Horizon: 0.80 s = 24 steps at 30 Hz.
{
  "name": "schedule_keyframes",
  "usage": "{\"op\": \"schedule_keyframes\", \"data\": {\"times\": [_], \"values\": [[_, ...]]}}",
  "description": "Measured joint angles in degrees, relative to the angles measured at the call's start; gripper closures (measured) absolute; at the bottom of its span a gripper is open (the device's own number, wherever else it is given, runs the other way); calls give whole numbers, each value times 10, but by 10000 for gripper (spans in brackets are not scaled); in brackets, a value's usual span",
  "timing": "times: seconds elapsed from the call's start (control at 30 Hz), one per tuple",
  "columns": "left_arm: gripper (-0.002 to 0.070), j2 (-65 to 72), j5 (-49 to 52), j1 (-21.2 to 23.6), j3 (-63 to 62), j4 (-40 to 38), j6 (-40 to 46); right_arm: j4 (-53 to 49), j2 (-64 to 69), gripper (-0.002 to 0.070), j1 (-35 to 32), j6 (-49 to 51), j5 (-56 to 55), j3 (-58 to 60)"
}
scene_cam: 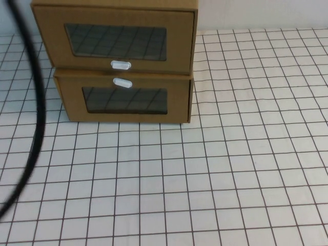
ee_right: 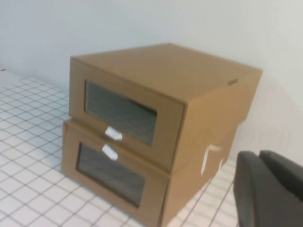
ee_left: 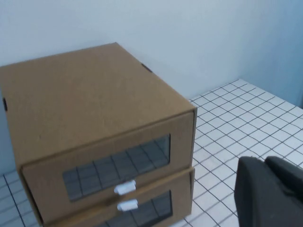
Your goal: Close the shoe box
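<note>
High view shows, nearest the robot, a wide stretch of white gridded tabletop (scene_cam: 215, 184), with a black cable (scene_cam: 36, 128) curving down the left edge from the far left corner to the near left. Neither arm appears in that view. Farther back, at the far left of the table, stand two brown cardboard drawer boxes, one stacked on the other. The lower box (scene_cam: 125, 100) has its white tab above its window. The shoe box (scene_cam: 115, 38) sits on top of it, its clear window (scene_cam: 117, 41) facing the robot and its small white pull tab (scene_cam: 121, 65) below the window, just above the lower box's tab. In the right wrist view its drawer front stands flush with the box's side wall. Behind both boxes rises a pale wall (ee_left: 189, 42).

Left wrist view catches only a dark part of the left gripper (ee_left: 270, 194), held off the boxes to their right; I cannot tell how its fingers stand. Right wrist view shows the right gripper (ee_right: 270, 189) likewise as a dark shape, apart from the boxes; its fingers cannot be told either.
</note>
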Motion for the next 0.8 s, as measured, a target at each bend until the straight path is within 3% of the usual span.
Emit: {"op": "schedule_keyframes", "data": {"times": [0.33,0.57,0.8], "values": [[679,-325,-91,0,381,13,-25,1,-86,689,-1,10,-36,165],[679,-444,-102,0,479,19,-26,1,-86,689,-1,10,-31,172],[679,-462,-101,0,516,25,-26,1,-86,689,-1,10,4,172]]}}
